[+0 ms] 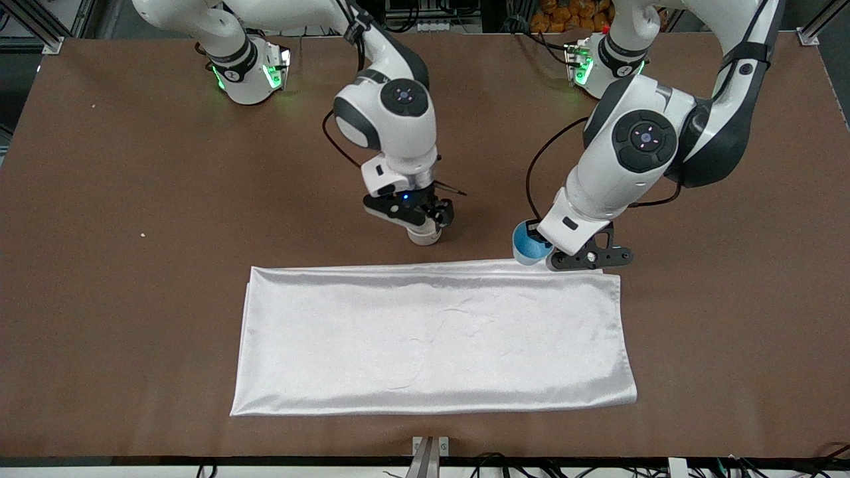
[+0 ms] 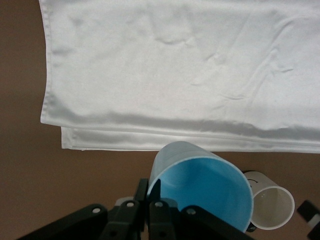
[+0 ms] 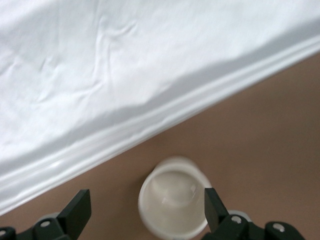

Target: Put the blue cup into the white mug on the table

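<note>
Front cam: high, facing robots, whole table (image 1: 99,199). Both wrist cams look down, close, sharing white cloth (image 2: 175,70) edge and white mug (image 3: 174,202).

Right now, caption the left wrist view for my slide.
Left claw shut on the tilted blue cup, white mug beside it, white cloth spread nearby.

One blue cup (image 1: 528,251). One white mug (image 1: 425,234). One folded white cloth (image 1: 431,338). One brown table (image 1: 133,299). Two robot arms, each with one two-finger gripper: left gripper (image 1: 561,255), right gripper (image 1: 422,216). Two green-lit arm bases along table edge.
</note>
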Available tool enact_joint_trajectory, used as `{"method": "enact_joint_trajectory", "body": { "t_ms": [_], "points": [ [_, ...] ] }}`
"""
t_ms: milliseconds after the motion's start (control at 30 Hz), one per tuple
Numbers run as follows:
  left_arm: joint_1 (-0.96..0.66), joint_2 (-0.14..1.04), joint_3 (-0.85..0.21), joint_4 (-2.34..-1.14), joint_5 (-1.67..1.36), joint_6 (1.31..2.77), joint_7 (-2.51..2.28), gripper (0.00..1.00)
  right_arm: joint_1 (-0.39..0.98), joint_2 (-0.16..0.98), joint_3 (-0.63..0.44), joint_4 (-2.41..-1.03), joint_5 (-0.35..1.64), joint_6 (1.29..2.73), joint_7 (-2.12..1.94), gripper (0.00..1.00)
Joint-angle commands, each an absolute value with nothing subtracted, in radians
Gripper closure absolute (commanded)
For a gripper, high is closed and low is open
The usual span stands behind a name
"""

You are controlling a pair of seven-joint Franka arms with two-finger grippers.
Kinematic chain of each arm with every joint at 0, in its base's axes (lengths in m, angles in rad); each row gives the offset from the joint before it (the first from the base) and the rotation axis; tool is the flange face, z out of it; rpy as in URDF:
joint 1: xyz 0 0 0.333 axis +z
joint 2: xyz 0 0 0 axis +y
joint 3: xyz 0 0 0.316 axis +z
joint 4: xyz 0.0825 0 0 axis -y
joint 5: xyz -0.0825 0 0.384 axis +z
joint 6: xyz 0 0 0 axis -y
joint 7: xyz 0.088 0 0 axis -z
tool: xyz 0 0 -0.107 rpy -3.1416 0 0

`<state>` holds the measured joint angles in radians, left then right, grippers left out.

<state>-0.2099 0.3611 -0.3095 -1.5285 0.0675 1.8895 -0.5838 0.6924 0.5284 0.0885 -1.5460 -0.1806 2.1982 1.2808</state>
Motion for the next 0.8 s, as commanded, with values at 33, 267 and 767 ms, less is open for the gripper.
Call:
{"method": "enact_joint_trajectory", "body": {
  "t_ms": [33,267,767],
  "points": [
    [-0.244,0.36,-0.308,-1.531,0.051,1.879,-0.646,1.0,0.536,0.529,0.1,-1.534,-0.198,2.178,1.037,0.0],
    [-0.325,0.387,-0.308,-1.522,0.051,1.881,-0.77,1.0,0.37,0.529,0.098,-1.513,-0.198,2.085,0.766,0.0],
    [-0.46,0.437,-0.308,-1.516,0.051,1.924,-0.968,1.0,0.107,0.526,0.103,-1.523,-0.132,2.063,0.333,0.0]
  ]
}}
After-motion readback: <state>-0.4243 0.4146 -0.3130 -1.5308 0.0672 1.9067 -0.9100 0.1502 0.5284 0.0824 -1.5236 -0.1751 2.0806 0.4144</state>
